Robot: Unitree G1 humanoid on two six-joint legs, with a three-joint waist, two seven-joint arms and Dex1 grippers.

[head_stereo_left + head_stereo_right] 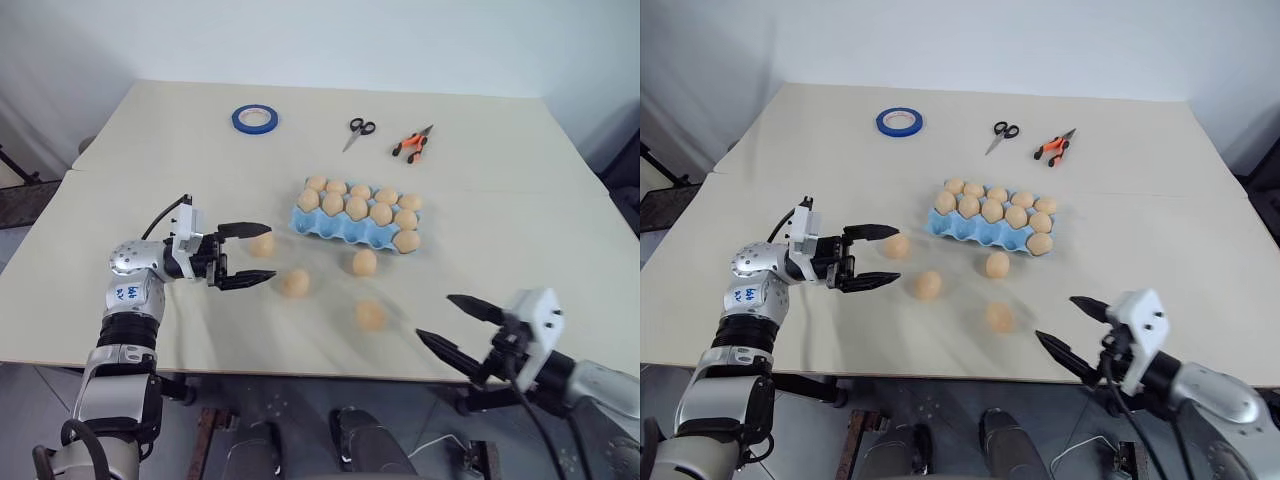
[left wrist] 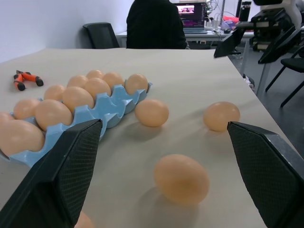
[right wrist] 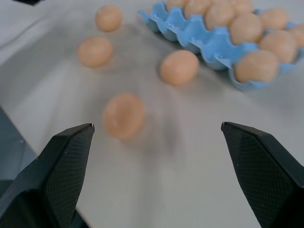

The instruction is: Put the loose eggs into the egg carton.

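Note:
Several loose eggs lie on the table in front of the egg carton (image 1: pixel 332 232): one (image 1: pixel 262 243) at the left, one (image 1: pixel 294 283) nearer me, one (image 1: pixel 364 262) just off the carton's front wall, one (image 1: pixel 370 315) closest to the table's front edge. The light blue carton holds several eggs in its pockets. My left gripper (image 1: pixel 268 252) points level toward the right, open, and the leftmost egg sits by its far fingertip, apart from the near one. My right gripper (image 1: pixel 437 317) hovers open over the front edge, right of the nearest egg (image 3: pixel 124 115), holding nothing.
At the back of the table lie a blue tape roll (image 1: pixel 255 119), scissors (image 1: pixel 358 131) and orange-handled pliers (image 1: pixel 412 144). The left wrist view shows a person in a dark top (image 2: pixel 156 23) seated beyond the table's far side.

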